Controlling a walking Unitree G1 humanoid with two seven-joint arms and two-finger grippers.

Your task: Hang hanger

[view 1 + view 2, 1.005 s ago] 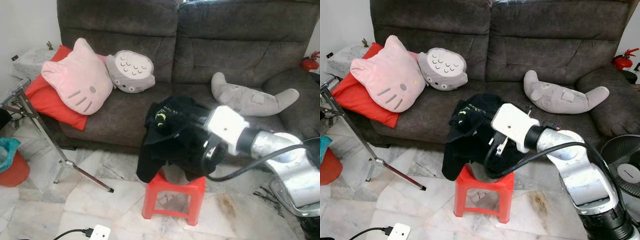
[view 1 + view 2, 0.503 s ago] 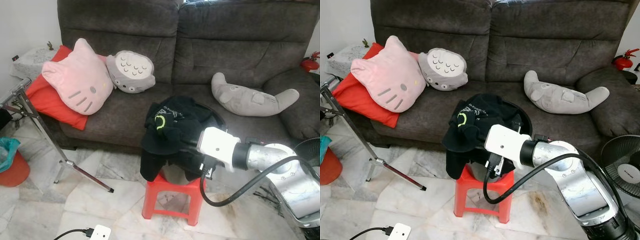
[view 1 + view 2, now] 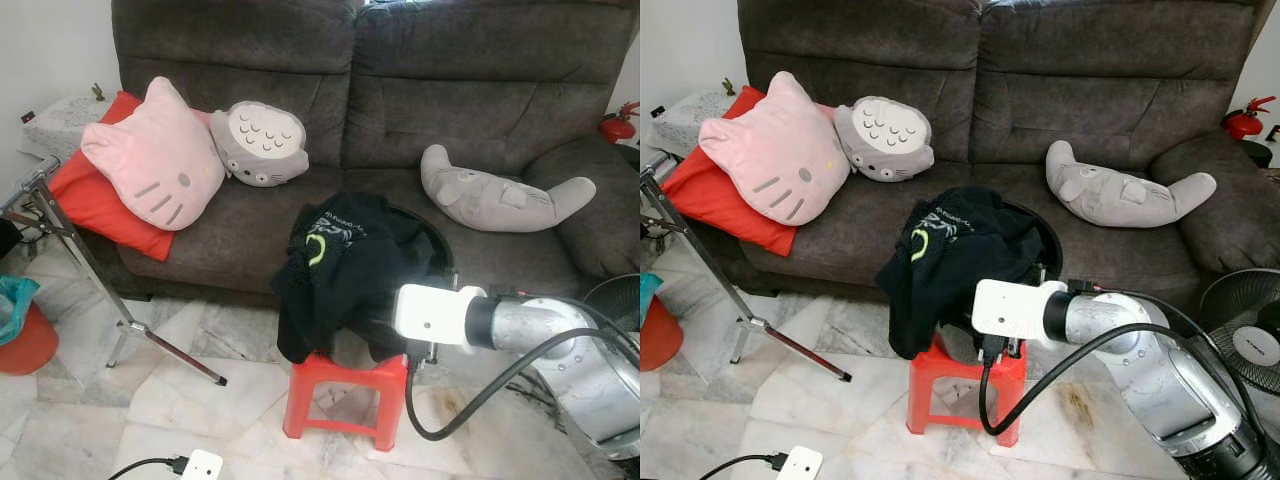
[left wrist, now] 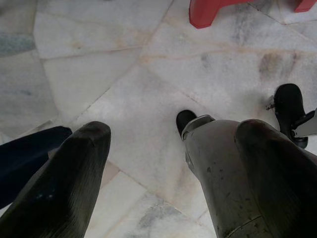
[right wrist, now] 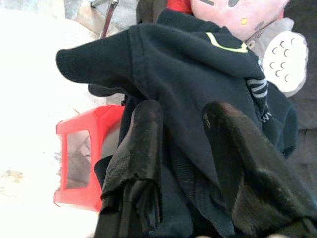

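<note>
Reaching from right: right pincer point(image 5: 181, 124) fingers parted, pushed into black garment point(image 3: 955, 255) heaped on red stool point(image 3: 965, 385); sofa point(image 3: 1090, 100) edge behind, floor point(image 3: 790, 390) open at left.

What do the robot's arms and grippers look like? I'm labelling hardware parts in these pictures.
The right arm is a rounded silver tube ending in a white boxy wrist block, with a thick black cable looping beneath it. The right gripper has two long, matte black, scuffed fingers. The left gripper has the same dark, worn fingers.
</note>
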